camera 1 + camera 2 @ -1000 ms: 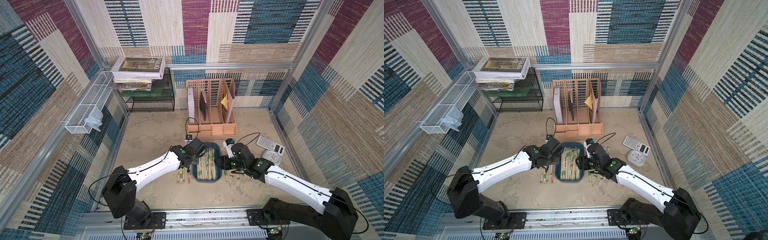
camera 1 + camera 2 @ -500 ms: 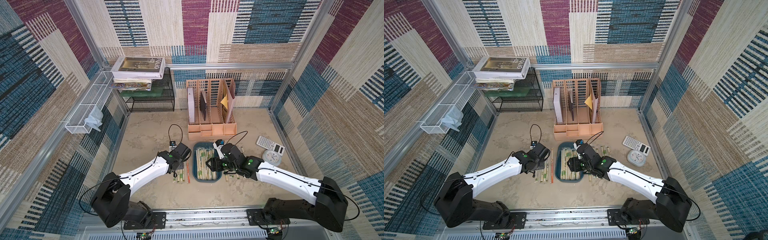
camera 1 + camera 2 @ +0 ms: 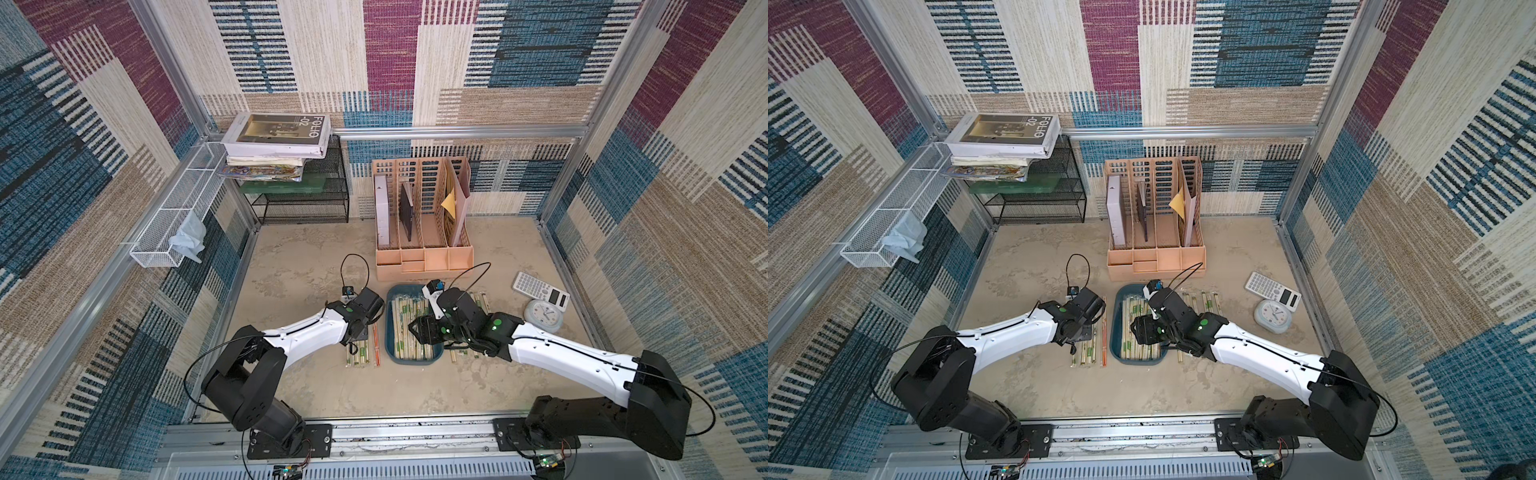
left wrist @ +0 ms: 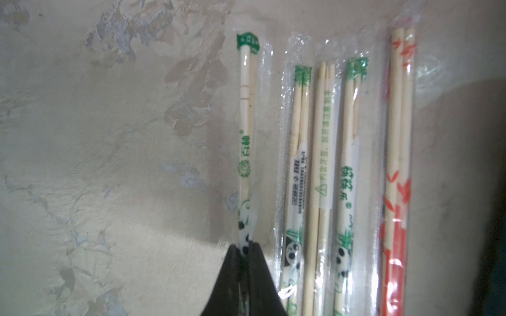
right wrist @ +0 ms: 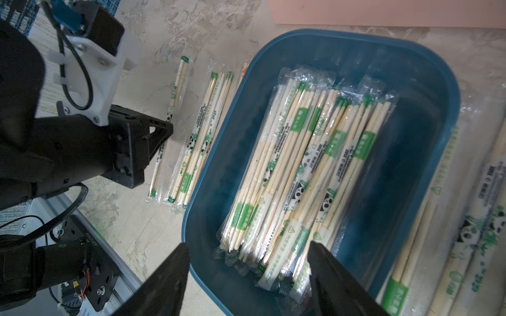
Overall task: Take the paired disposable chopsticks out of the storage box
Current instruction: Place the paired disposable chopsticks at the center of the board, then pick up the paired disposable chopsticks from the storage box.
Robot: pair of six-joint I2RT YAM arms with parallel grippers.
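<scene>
Paired disposable chopsticks: found heaped in storage box, right gripper spread above; left gripper pinching single pair on bench.

Beige stone-look tabletop, woven patchwork wall panels all round. Far side, centre: peach slotted plastic file organizer w/ upright bays. It holds a white flat box in one end bay, a dark thin book next, then yellow-orange paper & a pinkish folder toward the other end. Beside it, far corner: black wire-mesh rack w/ a stack of books on top, uppermost white, marked "FOLIO -02". White wire basket on side-wall rail, pale crumpled cloth at its near end. Opp. side: white-grey calculator, pale round clock just beside it.
</scene>
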